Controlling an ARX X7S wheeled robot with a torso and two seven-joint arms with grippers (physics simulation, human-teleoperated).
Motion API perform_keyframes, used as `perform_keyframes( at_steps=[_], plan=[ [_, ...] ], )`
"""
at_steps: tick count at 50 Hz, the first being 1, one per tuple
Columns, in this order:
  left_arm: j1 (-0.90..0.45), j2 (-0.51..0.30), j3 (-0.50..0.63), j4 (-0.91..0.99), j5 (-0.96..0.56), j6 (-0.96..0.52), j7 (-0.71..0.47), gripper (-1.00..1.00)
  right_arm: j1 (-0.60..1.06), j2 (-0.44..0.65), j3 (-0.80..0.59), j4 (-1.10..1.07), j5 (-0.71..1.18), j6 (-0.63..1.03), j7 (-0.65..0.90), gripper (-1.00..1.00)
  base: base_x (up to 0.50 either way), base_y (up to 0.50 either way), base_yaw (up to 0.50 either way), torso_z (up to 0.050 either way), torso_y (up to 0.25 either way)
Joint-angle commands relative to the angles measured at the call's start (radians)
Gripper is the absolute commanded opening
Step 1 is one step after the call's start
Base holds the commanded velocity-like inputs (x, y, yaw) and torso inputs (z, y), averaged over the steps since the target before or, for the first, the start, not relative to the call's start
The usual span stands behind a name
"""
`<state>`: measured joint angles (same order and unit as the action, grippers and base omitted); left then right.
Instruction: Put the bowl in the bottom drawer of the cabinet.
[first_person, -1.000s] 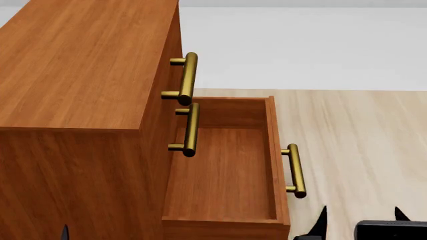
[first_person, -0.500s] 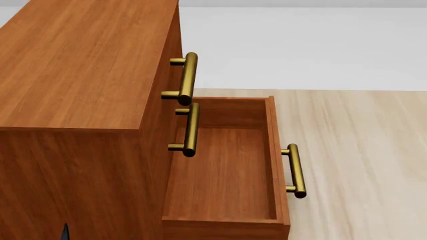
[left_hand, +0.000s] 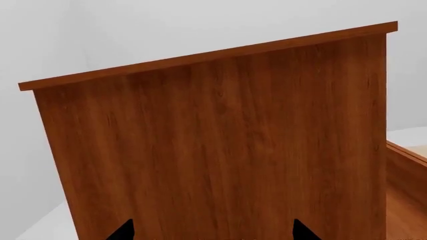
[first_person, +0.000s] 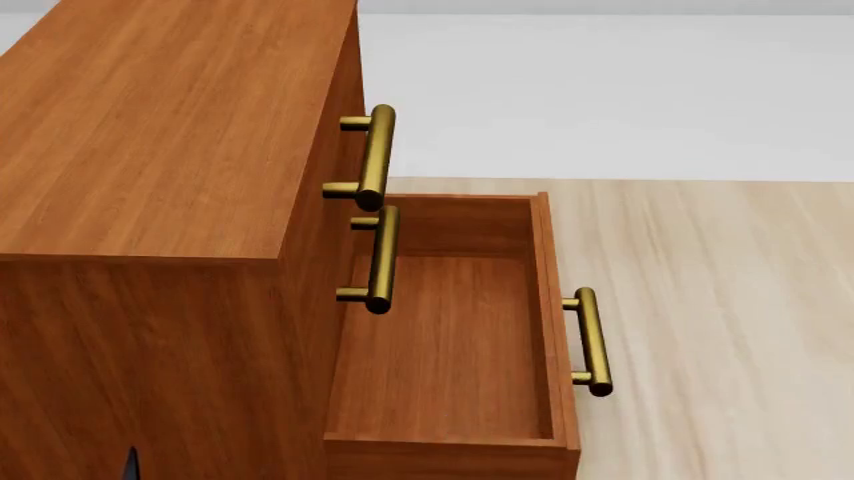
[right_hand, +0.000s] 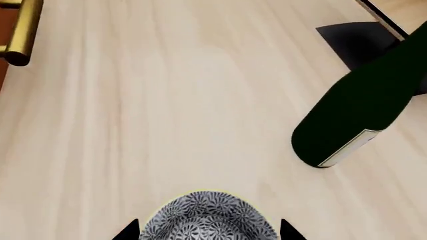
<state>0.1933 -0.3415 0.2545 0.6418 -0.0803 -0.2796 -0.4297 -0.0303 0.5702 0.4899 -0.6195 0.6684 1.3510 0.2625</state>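
Your right gripper (right_hand: 209, 231) sits spread wide around the bowl (right_hand: 208, 217) on the pale table (right_hand: 167, 115), beside a dark bottle (right_hand: 357, 107). The bottom drawer (first_person: 447, 350) of the cabinet (first_person: 160, 150) is pulled out. Left gripper (left_hand: 212, 232): spread wide, empty.

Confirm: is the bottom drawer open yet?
Open. The bottom drawer is pulled out from the cabinet, its empty inside showing in the head view.

left tool (left_hand: 212, 232): tips spread, empty | right tool (right_hand: 210, 231): tips spread
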Motion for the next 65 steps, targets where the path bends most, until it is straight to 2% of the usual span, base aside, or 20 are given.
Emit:
perform_keyframes(
  at_steps=[1, 18, 65],
  plan=[
    [0.001, -0.002, 0.004, -0.005, 0.002, 0.003, -0.004, 1.0, -0.038, 0.012, -0.005, 0.092, -0.025, -0.048, -0.022, 1.0, 0.0, 0.0, 0.0, 0.0, 0.0],
    [-0.004, -0.003, 0.017, -0.003, 0.008, -0.006, -0.01, 1.0, -0.037, 0.04, -0.001, 0.251, -0.069, -0.114, -0.045, 1.0, 0.0, 0.0, 0.0, 0.0, 0.0],
    [-0.013, -0.01, 0.029, -0.017, 0.0, 0.0, -0.024, 1.0, 0.038, 0.054, -0.173, 0.58, -0.158, -0.27, -0.11, 1.0, 0.0, 0.0, 0.0, 0.0, 0.0]
  ],
)
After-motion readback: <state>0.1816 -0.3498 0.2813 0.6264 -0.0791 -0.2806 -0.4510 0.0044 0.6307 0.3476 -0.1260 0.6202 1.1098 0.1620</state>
